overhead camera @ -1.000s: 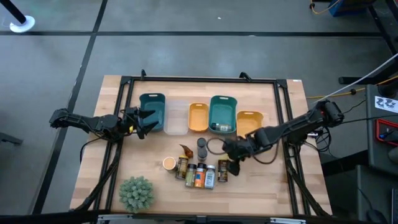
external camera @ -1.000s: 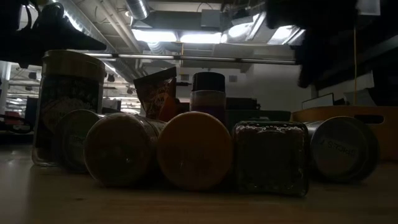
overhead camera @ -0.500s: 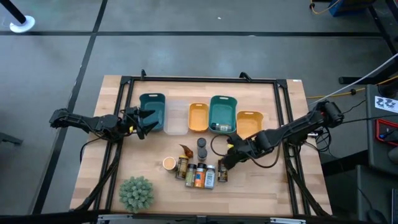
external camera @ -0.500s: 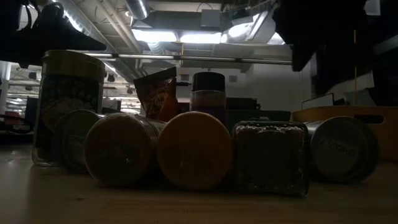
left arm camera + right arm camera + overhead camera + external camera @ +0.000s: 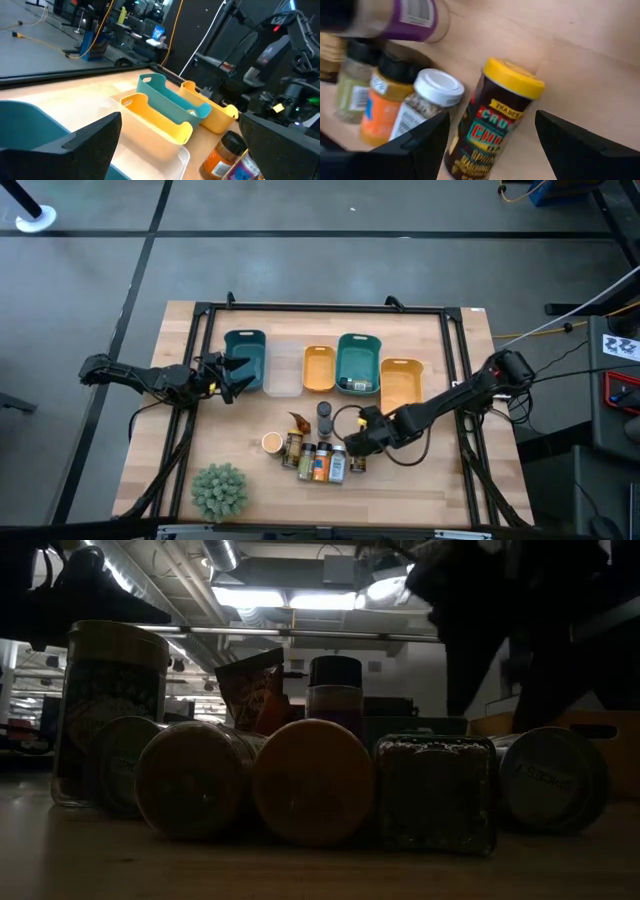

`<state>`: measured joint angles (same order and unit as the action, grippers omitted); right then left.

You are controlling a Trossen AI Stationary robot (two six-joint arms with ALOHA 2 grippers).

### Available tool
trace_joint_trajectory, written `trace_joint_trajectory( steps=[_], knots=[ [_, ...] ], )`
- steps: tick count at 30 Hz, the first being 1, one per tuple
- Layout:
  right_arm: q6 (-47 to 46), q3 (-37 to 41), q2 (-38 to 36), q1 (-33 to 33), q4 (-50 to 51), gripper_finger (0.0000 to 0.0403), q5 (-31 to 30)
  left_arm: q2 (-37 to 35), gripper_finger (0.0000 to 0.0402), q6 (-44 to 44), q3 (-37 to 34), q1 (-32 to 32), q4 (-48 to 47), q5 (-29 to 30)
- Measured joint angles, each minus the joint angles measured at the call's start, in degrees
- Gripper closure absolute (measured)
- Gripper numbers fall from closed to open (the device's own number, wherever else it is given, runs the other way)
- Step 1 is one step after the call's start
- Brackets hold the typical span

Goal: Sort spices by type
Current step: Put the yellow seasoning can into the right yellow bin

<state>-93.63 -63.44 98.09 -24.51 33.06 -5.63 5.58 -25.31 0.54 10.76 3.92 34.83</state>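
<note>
The spices (image 5: pixel 315 452) sit in a cluster near the table's middle: several jars lying in a row, an upright dark-lidded jar (image 5: pixel 325 416), a brown-orange packet (image 5: pixel 298 423) and a tan-lidded jar (image 5: pixel 271 442). My right gripper (image 5: pixel 356 438) hovers open over the cluster's right end. In the right wrist view its fingers (image 5: pixel 492 116) stand on either side of a dark jar with a yellow lid (image 5: pixel 495 120), which lies on its side on the table. My left gripper (image 5: pixel 238 375) waits open beside the left teal tray (image 5: pixel 245 355).
A row of trays lies beyond the spices: teal, clear (image 5: pixel 284 370), orange (image 5: pixel 318 368), teal (image 5: pixel 358 360), orange (image 5: pixel 401 377). A green bushy plant (image 5: pixel 220 490) stands near the table's near left corner. Bare wood shows right of the cluster.
My right gripper has moved down over the right end of the jar row. The jars have stayed where they were.
</note>
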Motion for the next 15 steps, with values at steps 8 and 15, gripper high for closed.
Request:
trace_joint_trajectory(
  steps=[8,15],
  knots=[
    [-3.1,0.0,4.0,0.0,-0.7,0.0109,0.2,0.6,0.0012,-0.4,0.0,0.0,0.0,-0.1],
    [-3.6,-0.2,7.7,0.1,-2.5,0.011,4.5,0.7,0.0012,0.3,0.0,0.0,0.0,-0.1]
  ],
)
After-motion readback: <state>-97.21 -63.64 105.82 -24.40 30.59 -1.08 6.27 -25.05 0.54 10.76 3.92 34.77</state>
